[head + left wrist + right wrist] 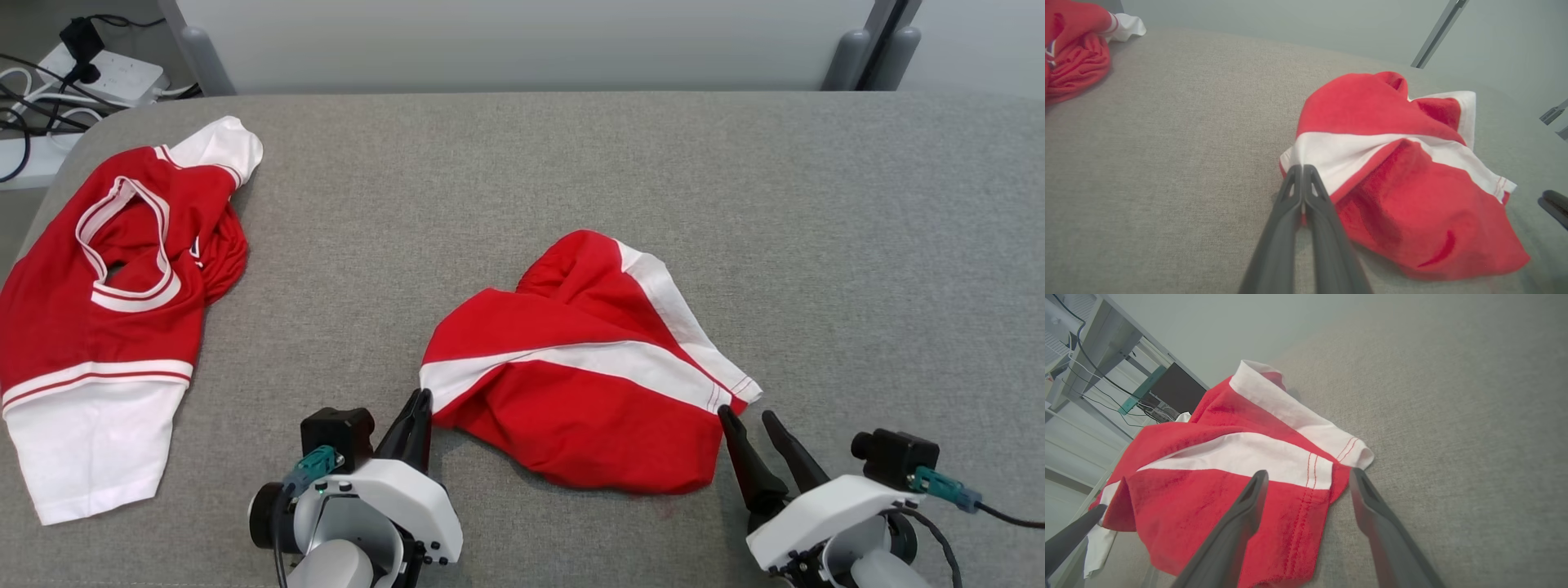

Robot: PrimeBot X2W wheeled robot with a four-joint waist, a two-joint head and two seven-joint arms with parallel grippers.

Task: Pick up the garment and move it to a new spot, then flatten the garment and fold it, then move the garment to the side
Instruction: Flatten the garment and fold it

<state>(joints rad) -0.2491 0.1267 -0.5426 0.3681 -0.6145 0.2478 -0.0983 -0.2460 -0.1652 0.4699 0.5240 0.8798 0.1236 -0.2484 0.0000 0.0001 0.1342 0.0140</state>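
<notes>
On my head feed the grey fabric-covered counter [571,163] runs nearly the whole width of the picture, with a pale wall behind its far edge. The biggest thing on it is a red and white jersey [106,318], spread at the far left with its white-trimmed neck opening facing up and a white panel toward me.

Well apart from the jersey, near the middle of the counter and close to the near edge, lies the garment [588,384]. It is red with white bands and loosely crumpled, one white band crossing it from left to right and another running down its right side to a stitched hem corner.

I see the left end effector [420,398] at the garment's near left corner. On the left wrist feed its two dark fingers are pressed together, pinching the end of the white band, and the cloth creases toward the tips.

The right end effector [749,416] is at the garment's near right corner, holding nothing, with its fingers spread wide. On the right wrist feed one finger lies over the red hem and the other over bare counter just beside the white corner.

Off the counter's far left corner I can make out a white power strip [106,73] with dark cables.
</notes>
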